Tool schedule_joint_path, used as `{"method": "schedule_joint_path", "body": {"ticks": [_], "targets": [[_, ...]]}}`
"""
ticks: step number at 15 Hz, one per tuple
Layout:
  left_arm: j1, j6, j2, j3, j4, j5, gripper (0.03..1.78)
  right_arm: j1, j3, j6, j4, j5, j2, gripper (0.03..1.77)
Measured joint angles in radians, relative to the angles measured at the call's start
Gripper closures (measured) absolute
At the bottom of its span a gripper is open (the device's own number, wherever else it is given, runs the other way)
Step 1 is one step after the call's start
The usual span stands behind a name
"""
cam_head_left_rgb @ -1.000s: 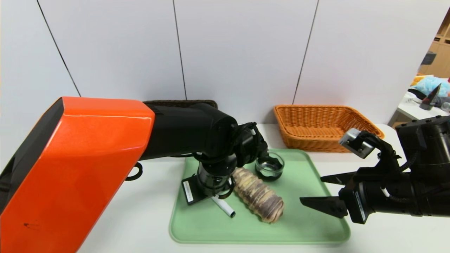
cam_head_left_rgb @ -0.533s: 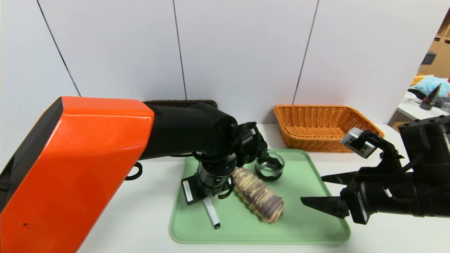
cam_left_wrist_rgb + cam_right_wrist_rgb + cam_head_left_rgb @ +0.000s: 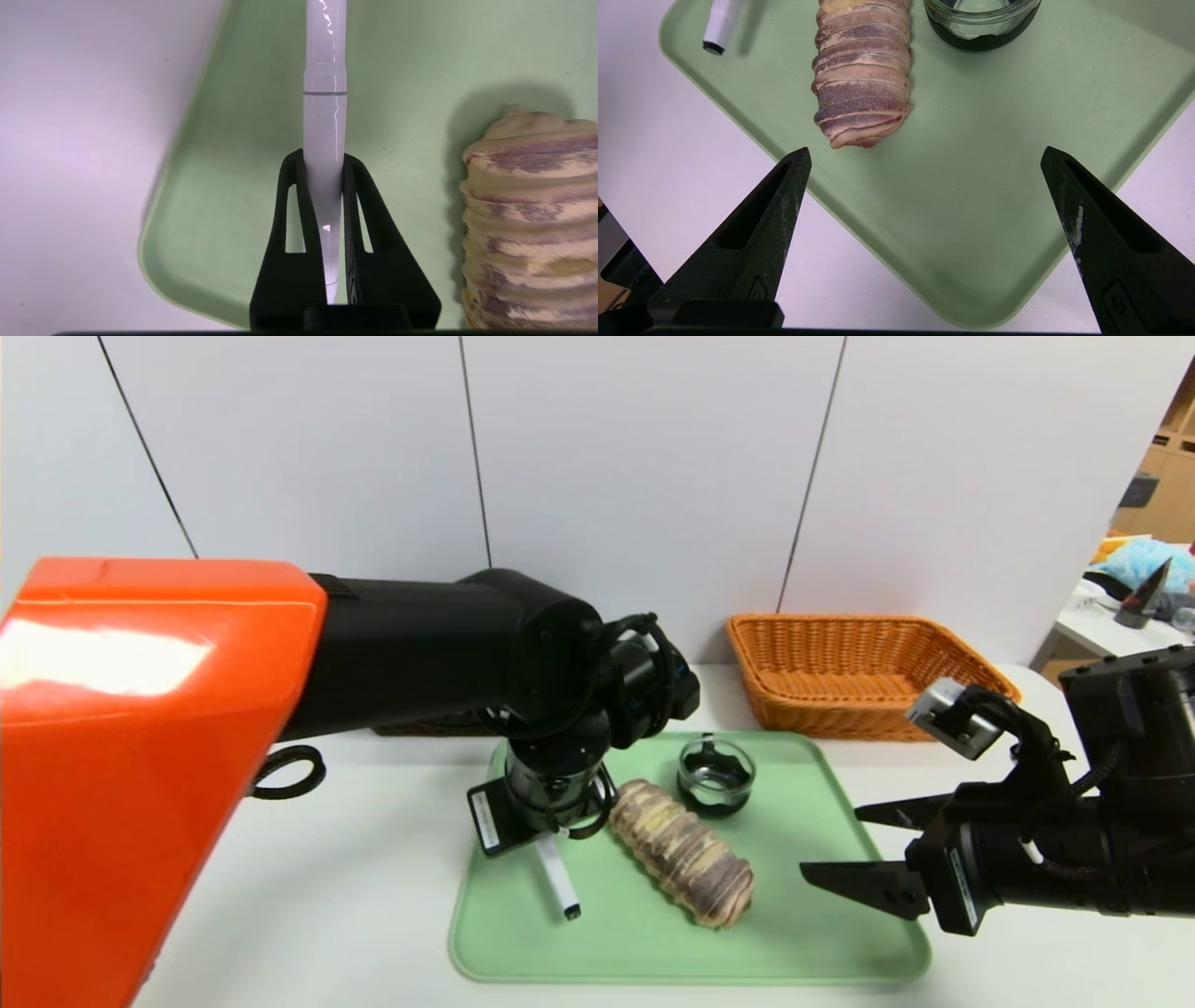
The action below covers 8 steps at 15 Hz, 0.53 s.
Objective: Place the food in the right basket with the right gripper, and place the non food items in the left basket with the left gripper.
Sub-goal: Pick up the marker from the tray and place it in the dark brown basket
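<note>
My left gripper (image 3: pixel 544 840) is shut on a white marker (image 3: pixel 558 885) over the left part of the green tray (image 3: pixel 822 933). In the left wrist view the black fingers (image 3: pixel 299 196) clamp the marker (image 3: pixel 324 70) near one end. A striped bread roll (image 3: pixel 681 866) lies in the middle of the tray, with a small glass jar (image 3: pixel 715 777) behind it. My right gripper (image 3: pixel 829 841) hovers open over the tray's right front corner, empty. The wrist view shows the right gripper (image 3: pixel 924 150) short of the roll (image 3: pixel 861 79). The orange right basket (image 3: pixel 868 672) is empty.
The dark left basket is almost wholly hidden behind my left arm. A black cable loop (image 3: pixel 285 773) hangs from my left arm, left of the tray. The wall stands close behind the baskets. A side table with clutter (image 3: pixel 1134 597) is at the far right.
My left arm has risen with the marker in its grip. The marker swung from pointing front-right to pointing straight front. The right gripper barely moved.
</note>
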Motion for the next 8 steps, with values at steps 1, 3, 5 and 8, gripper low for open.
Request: {"method": "schedule_joint_path", "body": {"ticks": [1, 3, 5, 8], "targets": [[0.01, 0.012, -0.021, -0.012, 0.0, 0.0, 1.64, 0.0, 0.0, 0.0, 0.0, 0.0, 0.0, 0.1], [0.039, 0.043, -0.059, -0.054, 0.0, 0.0, 1.64, 0.0, 0.003, 0.0, 0.0, 0.001, -0.001, 0.1], [0.079, 0.093, -0.093, -0.074, -0.011, 0.0, 1.64, 0.0, 0.006, 0.0, 0.0, 0.0, -0.001, 0.1], [0.132, 0.166, -0.127, -0.081, -0.048, 0.0, 1.64, 0.0, 0.012, 0.0, 0.0, 0.0, -0.001, 0.1]]}}
